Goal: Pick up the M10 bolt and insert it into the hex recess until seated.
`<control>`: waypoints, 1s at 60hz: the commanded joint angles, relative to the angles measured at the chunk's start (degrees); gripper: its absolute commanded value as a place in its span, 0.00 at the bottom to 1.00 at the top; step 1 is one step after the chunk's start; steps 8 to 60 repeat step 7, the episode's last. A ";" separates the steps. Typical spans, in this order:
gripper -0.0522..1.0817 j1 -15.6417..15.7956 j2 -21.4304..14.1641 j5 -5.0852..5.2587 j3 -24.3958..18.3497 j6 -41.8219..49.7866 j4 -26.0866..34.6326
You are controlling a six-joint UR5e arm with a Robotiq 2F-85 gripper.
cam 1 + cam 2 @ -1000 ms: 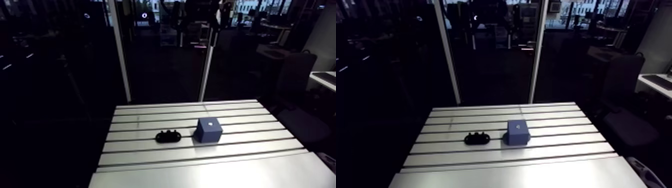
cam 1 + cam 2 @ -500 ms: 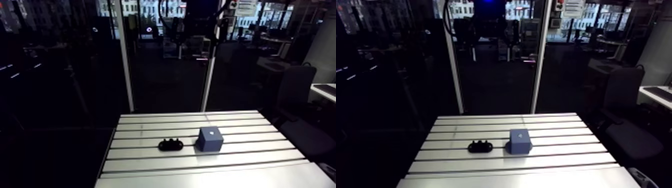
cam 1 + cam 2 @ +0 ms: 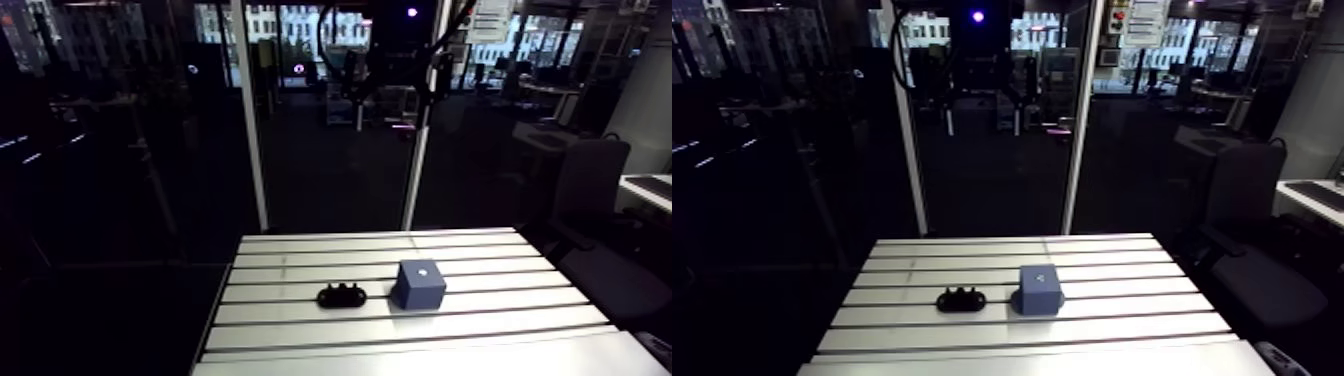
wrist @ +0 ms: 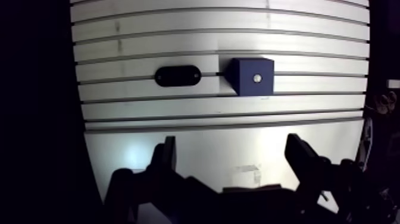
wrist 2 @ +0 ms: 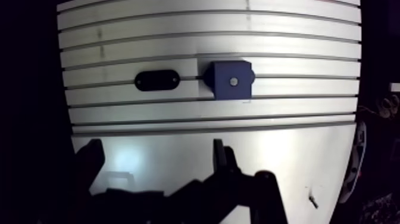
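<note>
The claw [image 4: 233, 156] hangs over the table [image 4: 208, 36] with its fingers wide apart, nothing between them. Ahead of it a blue block [image 4: 253, 76] stands near a black oval piece [image 4: 177, 75].

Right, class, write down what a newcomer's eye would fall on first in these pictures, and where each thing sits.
A dark blue cube with a small pale dot on its top face stands on the slotted table, ahead of the hand. Beside it, a little apart, lies a black oblong piece. The hand is open and empty.
</note>
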 commanded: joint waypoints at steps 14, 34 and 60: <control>0.06 0.00 0.19 0.00 -0.10 -0.09 0.05; 0.06 0.00 0.19 0.00 -0.10 -0.09 0.05; 0.06 0.00 0.19 0.00 -0.10 -0.09 0.05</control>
